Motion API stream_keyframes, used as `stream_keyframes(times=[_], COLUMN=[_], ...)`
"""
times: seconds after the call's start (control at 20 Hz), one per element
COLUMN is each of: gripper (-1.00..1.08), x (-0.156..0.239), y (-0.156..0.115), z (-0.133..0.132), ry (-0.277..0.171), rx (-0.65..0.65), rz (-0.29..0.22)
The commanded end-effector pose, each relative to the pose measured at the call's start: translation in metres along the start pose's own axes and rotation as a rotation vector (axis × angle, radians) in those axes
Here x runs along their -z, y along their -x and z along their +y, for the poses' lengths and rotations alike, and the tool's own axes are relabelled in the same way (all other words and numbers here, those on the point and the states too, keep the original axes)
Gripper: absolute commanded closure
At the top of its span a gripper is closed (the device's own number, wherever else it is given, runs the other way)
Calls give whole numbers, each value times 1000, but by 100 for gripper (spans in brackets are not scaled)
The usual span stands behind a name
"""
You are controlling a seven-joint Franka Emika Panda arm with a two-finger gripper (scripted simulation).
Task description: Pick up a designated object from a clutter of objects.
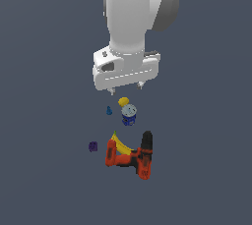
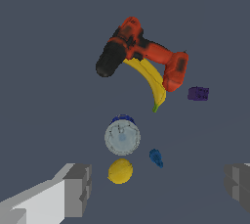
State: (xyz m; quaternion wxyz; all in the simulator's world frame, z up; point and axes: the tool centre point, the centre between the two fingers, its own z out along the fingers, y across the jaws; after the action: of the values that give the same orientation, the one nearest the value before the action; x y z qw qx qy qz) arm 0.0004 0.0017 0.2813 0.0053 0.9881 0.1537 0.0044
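Overhead, gripper (image 1: 126, 89) hung w/ jaws wide, empty; tiny blue cone (image 1: 109, 110) sat beside blue-and-white can (image 1: 129, 115); no legible label text.

banana (image 2: 151, 82) partly under drill (image 2: 141, 52), arm (image 1: 135, 17) cropped

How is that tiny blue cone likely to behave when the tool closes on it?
The blue cone looks tiny and rigid, so probably light. Its tapered sides may let it squirt out of the open tool. It seems tilted, so a nudge could roll it toward the can.
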Motion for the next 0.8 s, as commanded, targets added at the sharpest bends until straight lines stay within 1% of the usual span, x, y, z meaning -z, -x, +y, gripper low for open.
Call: stream_keyframes(times=[0.0,0.75], gripper=[-92,-92], x=[-10,-69], y=[3,24], z=[4,27], ry=[-2,-11], rx=[53,367], rz=[0,2])
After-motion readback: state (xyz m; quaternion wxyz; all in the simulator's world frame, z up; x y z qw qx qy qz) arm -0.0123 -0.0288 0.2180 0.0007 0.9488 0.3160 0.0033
